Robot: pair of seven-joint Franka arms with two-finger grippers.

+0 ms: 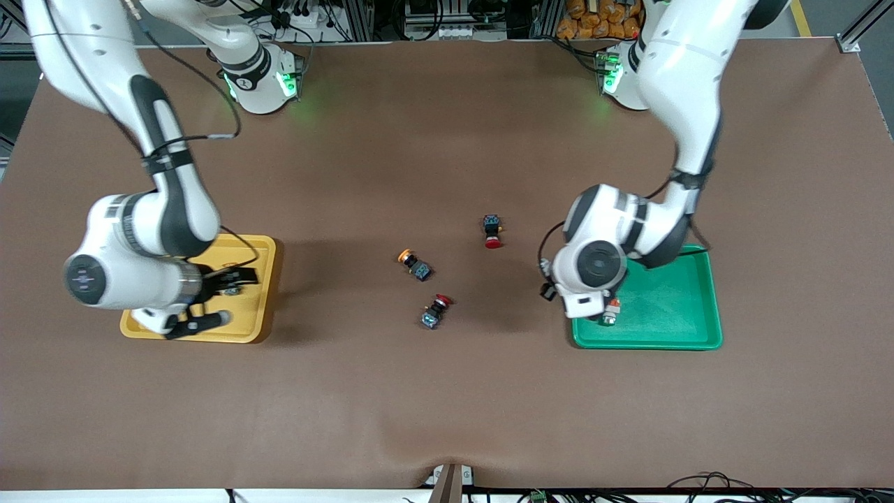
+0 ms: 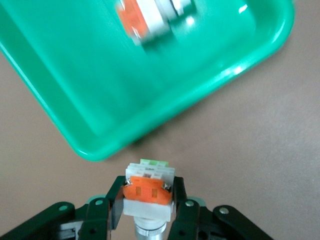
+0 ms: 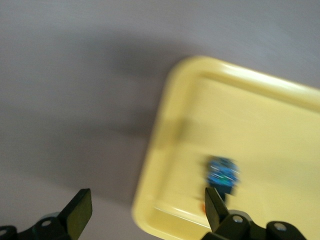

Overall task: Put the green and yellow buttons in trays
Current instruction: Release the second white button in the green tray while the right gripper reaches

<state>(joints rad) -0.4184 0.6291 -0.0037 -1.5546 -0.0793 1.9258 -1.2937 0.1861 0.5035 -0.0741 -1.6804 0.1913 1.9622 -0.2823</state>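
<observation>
The left gripper (image 2: 149, 220), clamped on a whitish switch (image 2: 149, 192), hangs over the green tray's (image 1: 688, 335) rim; I'd carry it well inside, beside the switch already there (image 2: 152, 20), before letting go. The right gripper (image 3: 145, 212), fingers apart, hovers over the yellow tray (image 3: 280, 125) above a switch (image 3: 222, 172) lying inside. One yellow switch (image 1: 414, 264) waits mid-table
</observation>
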